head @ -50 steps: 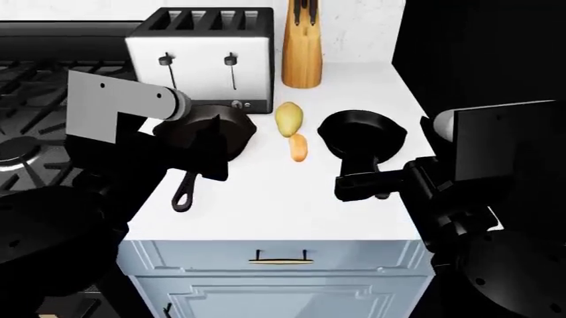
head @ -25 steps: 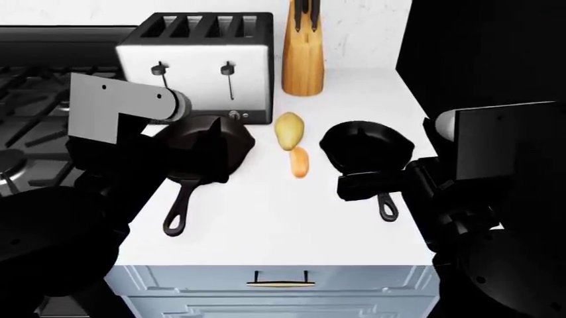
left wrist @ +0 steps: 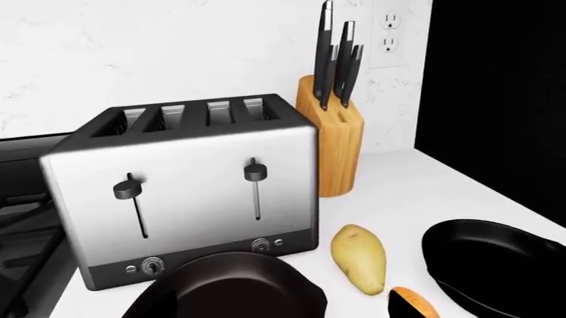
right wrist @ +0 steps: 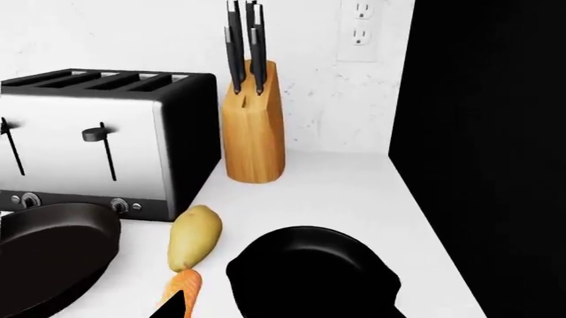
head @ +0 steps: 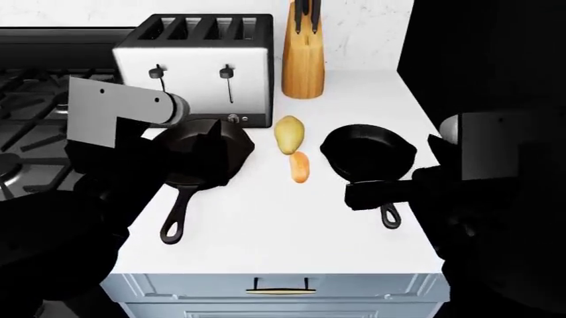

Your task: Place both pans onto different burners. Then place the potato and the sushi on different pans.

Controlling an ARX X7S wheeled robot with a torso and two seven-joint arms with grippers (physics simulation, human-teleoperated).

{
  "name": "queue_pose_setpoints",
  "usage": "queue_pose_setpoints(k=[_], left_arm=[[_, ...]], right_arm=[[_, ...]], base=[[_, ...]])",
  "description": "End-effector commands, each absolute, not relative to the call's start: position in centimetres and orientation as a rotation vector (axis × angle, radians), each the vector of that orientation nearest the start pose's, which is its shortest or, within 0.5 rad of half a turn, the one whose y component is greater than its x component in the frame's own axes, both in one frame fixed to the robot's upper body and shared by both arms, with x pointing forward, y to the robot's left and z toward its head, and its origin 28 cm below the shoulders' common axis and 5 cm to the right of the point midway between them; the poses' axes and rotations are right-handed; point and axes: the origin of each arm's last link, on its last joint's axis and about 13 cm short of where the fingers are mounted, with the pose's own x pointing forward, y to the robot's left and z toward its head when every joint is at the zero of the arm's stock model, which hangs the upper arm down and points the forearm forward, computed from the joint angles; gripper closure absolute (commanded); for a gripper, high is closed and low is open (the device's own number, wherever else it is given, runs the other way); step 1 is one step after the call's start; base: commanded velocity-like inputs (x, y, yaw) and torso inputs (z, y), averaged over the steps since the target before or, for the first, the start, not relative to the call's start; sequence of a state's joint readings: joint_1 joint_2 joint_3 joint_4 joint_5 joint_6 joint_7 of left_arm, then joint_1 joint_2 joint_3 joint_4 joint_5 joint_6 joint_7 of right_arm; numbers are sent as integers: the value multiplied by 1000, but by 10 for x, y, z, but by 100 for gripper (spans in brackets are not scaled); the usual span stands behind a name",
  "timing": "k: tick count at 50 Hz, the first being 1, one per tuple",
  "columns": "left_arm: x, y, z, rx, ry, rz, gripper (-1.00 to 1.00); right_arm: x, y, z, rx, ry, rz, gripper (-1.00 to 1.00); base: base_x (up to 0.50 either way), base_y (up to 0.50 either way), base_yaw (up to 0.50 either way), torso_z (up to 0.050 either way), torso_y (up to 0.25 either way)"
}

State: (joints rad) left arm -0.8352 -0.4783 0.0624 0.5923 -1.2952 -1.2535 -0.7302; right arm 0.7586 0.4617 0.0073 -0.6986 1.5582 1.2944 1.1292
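Both pans sitting on white table (head: 256, 218), none on burners (head: 18, 165) at left edge. Skillet (head: 199, 156) center-left, smaller pan (head: 367, 154) center-right, potato (head: 289, 134) touching sushi (head: 300, 166) between them. Left tool (head: 208, 136) hovering over skillet, right tool (head: 367, 194) over small pan's handle; can't tell grip on either.

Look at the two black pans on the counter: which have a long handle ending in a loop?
Both: the larger skillet in front of the toaster; its long handle ends in a loop. The smaller pan, right of the sushi, has one too, partly hidden by the right gripper.
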Motion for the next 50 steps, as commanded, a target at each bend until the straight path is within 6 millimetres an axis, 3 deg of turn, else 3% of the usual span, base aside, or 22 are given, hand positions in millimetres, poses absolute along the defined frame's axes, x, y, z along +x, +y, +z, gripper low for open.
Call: queue_pose_setpoints(k=[1,12,21,31,50], left_arm=[[234,220,246,45,24,-235,-100],[237,221,242,41,23,-242,-100],[241,222,239,29,29,-240,-100],[241,224,236,26,36,-235,-100],[248,223,229,21,51,-240,-100]], right_arm=[[188,-111,247,34,294,18,-100],[197,-108,231,115,395,-11,-100],[210,-106,231,144,391,-40,-100],[222,-96,226,90,405,-19,-100],[243,-100,212,-30,416,-47,-100]], base=[[0,0,0,0,0],[0,0,0,0,0],[0,0,0,0,0],[0,0,0,0,0],[0,0,0,0,0]])
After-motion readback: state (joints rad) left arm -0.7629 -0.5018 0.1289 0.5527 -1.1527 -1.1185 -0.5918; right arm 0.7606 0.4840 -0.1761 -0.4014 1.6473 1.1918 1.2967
